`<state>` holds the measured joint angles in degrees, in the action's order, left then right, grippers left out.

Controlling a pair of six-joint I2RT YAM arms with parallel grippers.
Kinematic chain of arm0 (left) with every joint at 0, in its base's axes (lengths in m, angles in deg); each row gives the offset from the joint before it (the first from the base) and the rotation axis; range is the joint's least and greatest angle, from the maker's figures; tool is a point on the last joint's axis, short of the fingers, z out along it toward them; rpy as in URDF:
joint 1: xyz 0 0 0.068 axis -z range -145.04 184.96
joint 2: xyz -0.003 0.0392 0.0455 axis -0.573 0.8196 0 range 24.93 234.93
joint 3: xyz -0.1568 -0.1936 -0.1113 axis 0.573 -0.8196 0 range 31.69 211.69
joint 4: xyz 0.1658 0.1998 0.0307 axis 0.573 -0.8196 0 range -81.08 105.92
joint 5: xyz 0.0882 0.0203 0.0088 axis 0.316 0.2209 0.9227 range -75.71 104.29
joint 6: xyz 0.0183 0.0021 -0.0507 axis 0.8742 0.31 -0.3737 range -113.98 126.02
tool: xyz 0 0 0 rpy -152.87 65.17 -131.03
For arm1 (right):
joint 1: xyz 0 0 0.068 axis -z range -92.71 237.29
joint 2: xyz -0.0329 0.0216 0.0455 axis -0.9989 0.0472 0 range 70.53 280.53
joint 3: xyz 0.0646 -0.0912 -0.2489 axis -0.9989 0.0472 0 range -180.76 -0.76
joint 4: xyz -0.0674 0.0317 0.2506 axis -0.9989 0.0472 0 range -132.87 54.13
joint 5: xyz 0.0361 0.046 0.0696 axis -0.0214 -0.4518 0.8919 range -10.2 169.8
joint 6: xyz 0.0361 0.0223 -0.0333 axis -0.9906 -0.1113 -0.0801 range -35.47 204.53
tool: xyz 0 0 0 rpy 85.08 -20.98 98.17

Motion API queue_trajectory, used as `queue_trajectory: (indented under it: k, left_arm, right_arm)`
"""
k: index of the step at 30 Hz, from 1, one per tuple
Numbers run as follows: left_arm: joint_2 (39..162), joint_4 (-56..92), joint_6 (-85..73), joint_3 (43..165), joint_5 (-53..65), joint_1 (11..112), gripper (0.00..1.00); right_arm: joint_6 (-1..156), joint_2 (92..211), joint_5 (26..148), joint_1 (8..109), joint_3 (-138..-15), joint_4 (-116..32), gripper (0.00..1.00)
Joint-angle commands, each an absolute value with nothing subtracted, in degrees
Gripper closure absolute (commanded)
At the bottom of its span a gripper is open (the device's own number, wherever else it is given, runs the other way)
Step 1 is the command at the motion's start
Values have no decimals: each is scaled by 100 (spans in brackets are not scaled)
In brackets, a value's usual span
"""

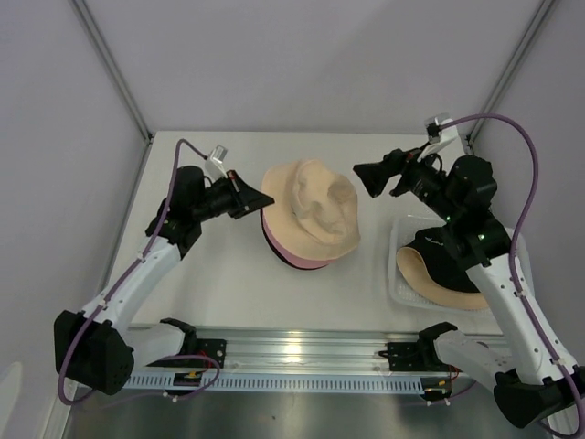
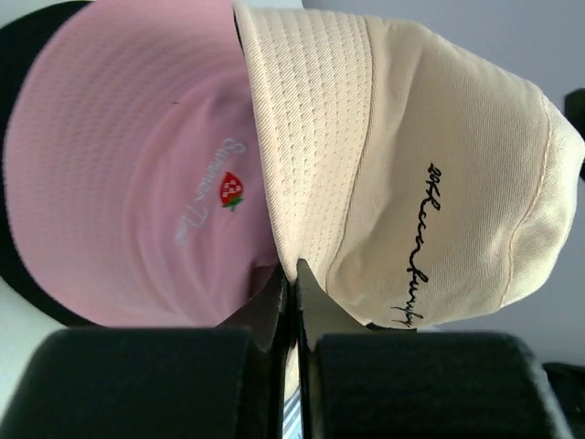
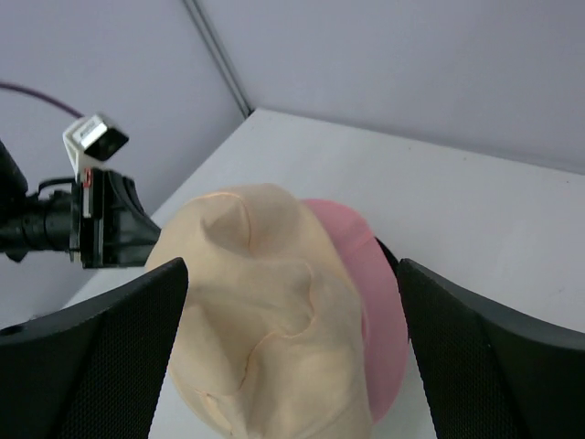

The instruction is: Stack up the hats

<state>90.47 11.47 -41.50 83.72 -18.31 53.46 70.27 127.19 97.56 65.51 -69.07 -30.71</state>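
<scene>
A beige hat (image 1: 315,208) is held up crumpled above a pink hat (image 1: 297,257), which lies on a black hat (image 1: 274,245), mid-table. My left gripper (image 1: 260,196) is shut on the beige hat's left brim; in the left wrist view the jaws (image 2: 294,274) pinch that brim, with the beige hat (image 2: 430,165), pink hat (image 2: 137,174) and black hat (image 2: 23,55) beyond. My right gripper (image 1: 366,176) is open and empty, raised at the stack's far right. Its view shows the beige hat (image 3: 265,311) and pink hat (image 3: 370,293) between its fingers (image 3: 101,347).
A white mesh basket (image 1: 399,230) stands at the right, holding another black hat (image 1: 450,251) on another beige hat (image 1: 430,285). The right arm reaches over the basket. White walls enclose the table at the back and sides.
</scene>
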Motion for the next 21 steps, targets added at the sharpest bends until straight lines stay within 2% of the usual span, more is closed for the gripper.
queue_trajectory:
  k: [1,4,9,16,21]
  left_arm:
    - [8681,1143,-4240,7960,-1830,4912,99]
    - [8540,1092,-4144,7766,-1753,4815,99]
    - [8838,1266,-4126,7626,-1778,4647,99]
    - [9023,2338,-3924,7099,-1937,4551,99]
    - [9058,2418,-3810,6992,-1744,4445,99]
  right_arm:
    - [6529,12695,9792,6865,-7186,-3049,0]
    - [6230,12765,9492,7041,-7003,-2908,1]
    - [5117,13081,10053,7323,-6081,-3310,1]
    - [3526,13381,10398,7429,-4771,-4724,1]
    - [2653,13293,10503,7359,-3945,-5772,1]
